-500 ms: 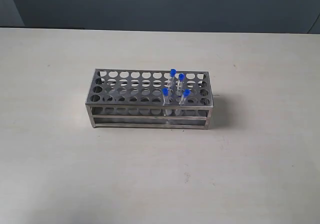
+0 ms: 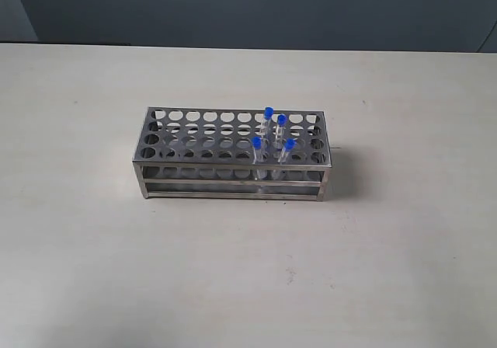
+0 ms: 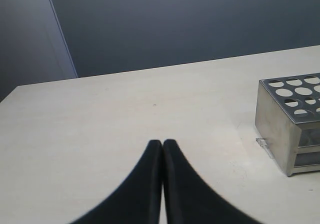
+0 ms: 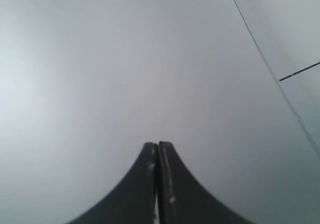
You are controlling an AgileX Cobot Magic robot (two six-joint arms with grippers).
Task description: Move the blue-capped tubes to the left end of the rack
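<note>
The steel rack (image 2: 202, 142) stands mid-table in the exterior view. The blue-capped tubes (image 2: 273, 137) stand upright in holes near its right end, two in a back row and two nearer the front. Neither arm shows in the exterior view. In the left wrist view my left gripper (image 3: 162, 143) is shut and empty above bare table, with one end of the rack (image 3: 290, 119) off to the side. My right gripper (image 4: 158, 145) is shut and empty, facing a plain grey surface; no tube or rack shows there.
The beige table (image 2: 93, 255) spreads wide around the rack on all sides. A dark wall (image 2: 248, 6) rises behind its far edge. A small clear scrap (image 3: 262, 143) lies on the table beside the rack's end.
</note>
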